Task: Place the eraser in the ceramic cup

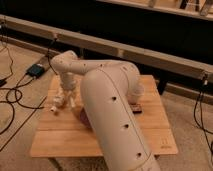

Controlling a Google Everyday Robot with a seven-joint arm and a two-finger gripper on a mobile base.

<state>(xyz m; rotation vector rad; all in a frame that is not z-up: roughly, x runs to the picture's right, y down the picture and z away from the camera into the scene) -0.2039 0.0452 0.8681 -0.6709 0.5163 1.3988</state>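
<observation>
My gripper (65,98) hangs from the white arm (107,95) and is low over the left part of the wooden table (60,135). A small pale thing (54,107) lies on the table just left of the gripper; I cannot tell what it is. I cannot make out the eraser or the ceramic cup; the arm and gripper may hide them.
The edge of a dark purple bowl (83,116) shows beside the arm near the table's middle. A dark flat bar (136,108) lies at the right behind the arm. Cables (15,100) and a dark box (36,70) lie on the floor at the left.
</observation>
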